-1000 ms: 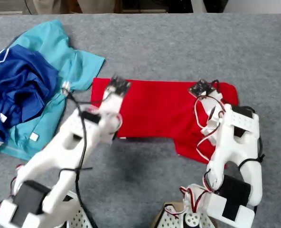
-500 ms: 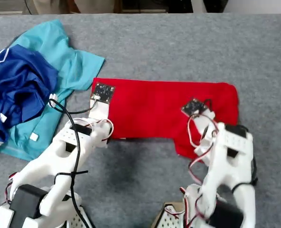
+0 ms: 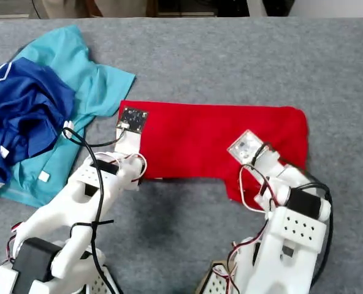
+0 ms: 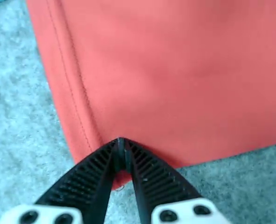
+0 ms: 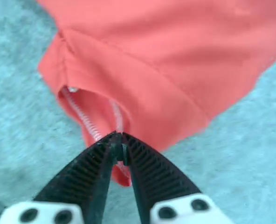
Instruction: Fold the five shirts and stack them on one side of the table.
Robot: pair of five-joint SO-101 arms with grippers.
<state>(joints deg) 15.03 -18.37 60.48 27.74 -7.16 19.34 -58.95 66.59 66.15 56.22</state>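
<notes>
Red shirt (image 3: 212,144) lies flat across the middle of the grey worktop (image 3: 243,61), long axis running left to right, with a smaller flap hanging off its near edge on the right side. Left end effector (image 4: 121,150) is pressed together on the shirt's near-left corner, where the stitched side hem meets the near edge; a bit of red cloth shows between the ribbed black fingers (image 4: 93,172). Right end effector (image 5: 118,143) is also pinched closed, on the near edge of the flap, right where a folded-over layer exposes white seam stitching (image 5: 84,119). In the high view both arms come in from the near side, left arm over the shirt's left end, right arm over the flap. Teal shirt (image 3: 92,82) is spread at the far-left of the worktop, one sleeve just beside the red shirt's far-left corner; can't tell if they touch. Dark blue shirt (image 3: 22,116) sits crumpled on top of the teal one, well apart from both end effectors.
</notes>
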